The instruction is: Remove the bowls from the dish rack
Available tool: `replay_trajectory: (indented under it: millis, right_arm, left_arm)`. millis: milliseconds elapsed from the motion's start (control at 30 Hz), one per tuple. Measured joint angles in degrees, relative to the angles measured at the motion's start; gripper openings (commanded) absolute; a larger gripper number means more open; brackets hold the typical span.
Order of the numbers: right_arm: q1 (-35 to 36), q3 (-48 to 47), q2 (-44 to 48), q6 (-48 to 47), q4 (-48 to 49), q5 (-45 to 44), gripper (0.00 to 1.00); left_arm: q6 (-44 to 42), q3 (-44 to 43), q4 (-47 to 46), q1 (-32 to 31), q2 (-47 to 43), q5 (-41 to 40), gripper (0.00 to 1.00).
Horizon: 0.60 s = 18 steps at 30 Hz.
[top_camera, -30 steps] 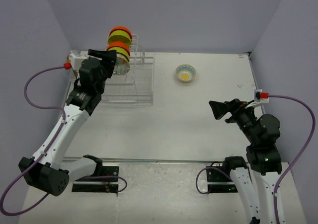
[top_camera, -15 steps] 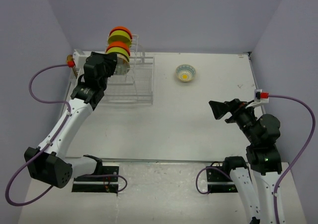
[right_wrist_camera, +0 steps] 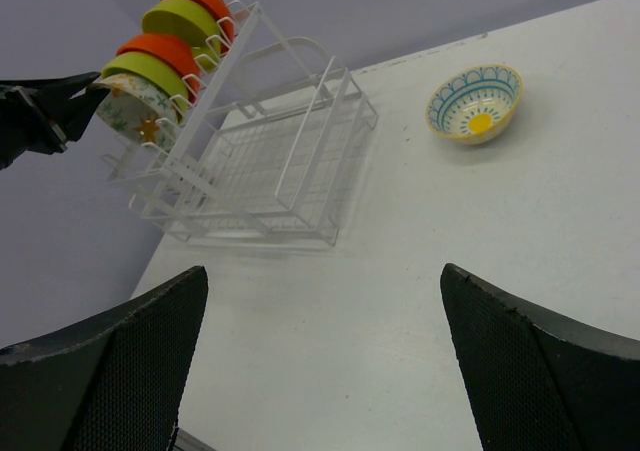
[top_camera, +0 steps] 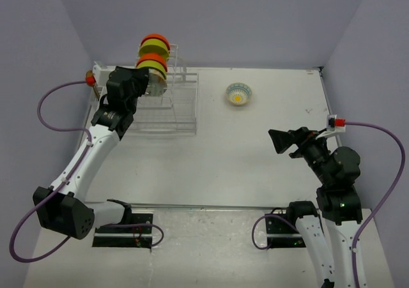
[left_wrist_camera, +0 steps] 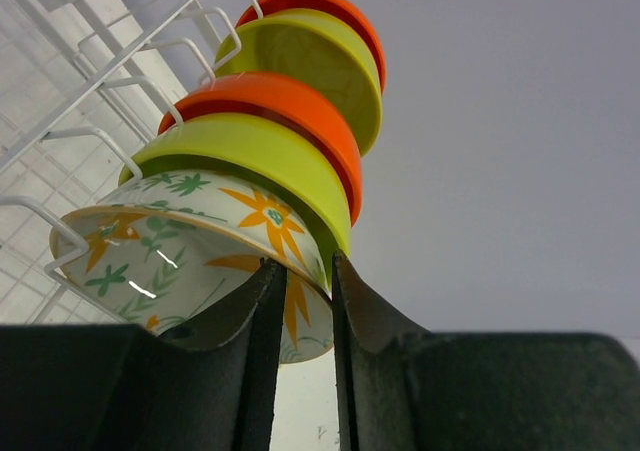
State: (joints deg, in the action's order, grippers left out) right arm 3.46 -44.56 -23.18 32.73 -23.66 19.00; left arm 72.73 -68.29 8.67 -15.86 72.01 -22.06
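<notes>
The white dish rack (top_camera: 174, 109) stands at the table's back left. Its upright section holds a row of bowls on edge: orange (left_wrist_camera: 325, 1), lime-green (left_wrist_camera: 310, 56), orange (left_wrist_camera: 275, 96), lime-green (left_wrist_camera: 245, 151), and nearest me a white floral bowl (left_wrist_camera: 190, 236). My left gripper (left_wrist_camera: 298, 261) is closing on the floral bowl's rim, one finger inside and one outside, with the bowl still in its slot. The right wrist view shows the grip closing (right_wrist_camera: 95, 91). Another patterned bowl (top_camera: 238, 94) rests upright on the table. My right gripper (top_camera: 281, 141) hovers open and empty at centre right.
The rack's low basket base (right_wrist_camera: 270, 161) lies in front of the slotted section. Purple walls close in the table at the back and both sides. Cables loop out from both arms near the side walls.
The left arm's wrist has moved in toward the rack and its jaws have narrowed around the floral bowl's rim. The right arm has stayed still.
</notes>
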Motion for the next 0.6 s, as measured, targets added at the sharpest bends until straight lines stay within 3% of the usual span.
replay_trajectory:
  millis: [233,367,600]
  right_arm:
    - [0.0,0.13,0.0,0.02,0.59,0.24,0.99]
    - [0.0,0.44,0.0,0.02,1.01,0.63,0.99]
    - [0.0,0.55,0.02,0.02,1.05,1.44,0.99]
  left_arm:
    - [0.09,-0.07,-1.11,0.11,0.59,1.18,0.23]
    - [0.37,-0.17,-1.95,0.09,0.9,2.89,0.04]
    - [1.11,0.07,-1.64,0.04,0.24,4.48,0.0]
